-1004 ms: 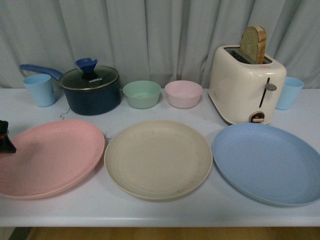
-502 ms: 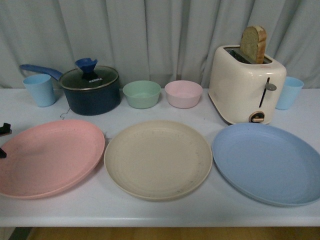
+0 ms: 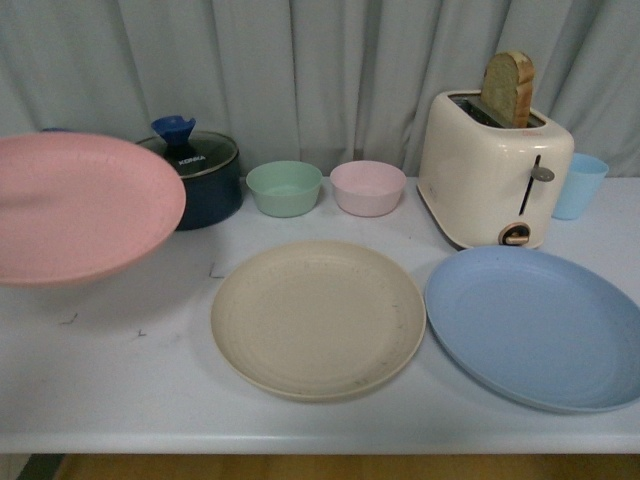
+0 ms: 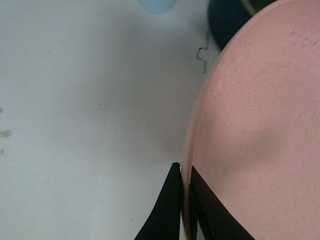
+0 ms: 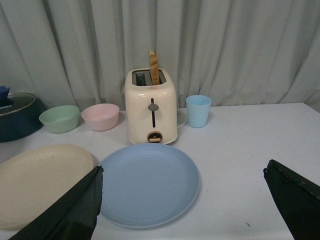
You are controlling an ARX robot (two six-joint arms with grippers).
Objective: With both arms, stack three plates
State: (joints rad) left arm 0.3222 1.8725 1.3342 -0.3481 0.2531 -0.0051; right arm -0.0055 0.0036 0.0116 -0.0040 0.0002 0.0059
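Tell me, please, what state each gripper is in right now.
Left gripper: shut on the rim of the round pink speckled plate, held in the air.
Right gripper: open, holding nothing.

Airborne plate (image 3: 85, 205) far L, above table (image 3: 150, 400); mid plate (image 3: 318, 318) L of R plate (image 3: 535, 325); toaster (image 3: 492, 180) behind R plate.

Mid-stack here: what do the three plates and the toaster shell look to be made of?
Pink plate, beige plate and light blue plate: probably plastic or fibre composite, matte, no glare; dark specks show on pink and beige. Toaster: glossy cream shell, soft highlights; painted metal or plastic, cannot tell.
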